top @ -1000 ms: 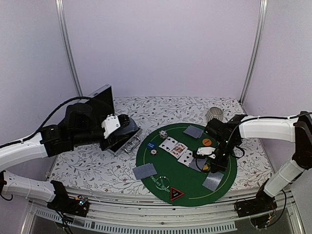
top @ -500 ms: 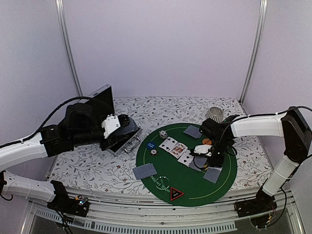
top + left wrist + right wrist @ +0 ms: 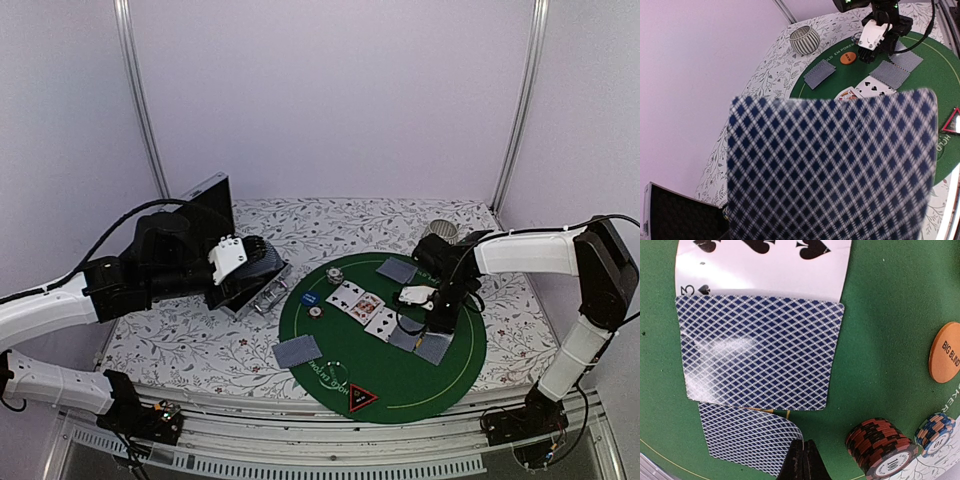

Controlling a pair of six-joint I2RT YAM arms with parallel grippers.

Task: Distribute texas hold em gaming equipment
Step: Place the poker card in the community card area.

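left jaws: gripping blurred card [image 3: 830, 165] above desk [image 3: 190, 345] | right jaws: closed on curled corner of lower card [image 3: 747, 437] on mat [image 3: 880, 300], chips [image 3: 882, 442] just beside

High rear camera overlooks green mat [image 3: 400, 372] — right wrist close above, left afar.

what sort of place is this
Most likely a robot test booth set up as a poker table, not a real card room: plain pale walls with metal posts, two robot arms bolted at the near edge, and a round green mat holding cards and chips.
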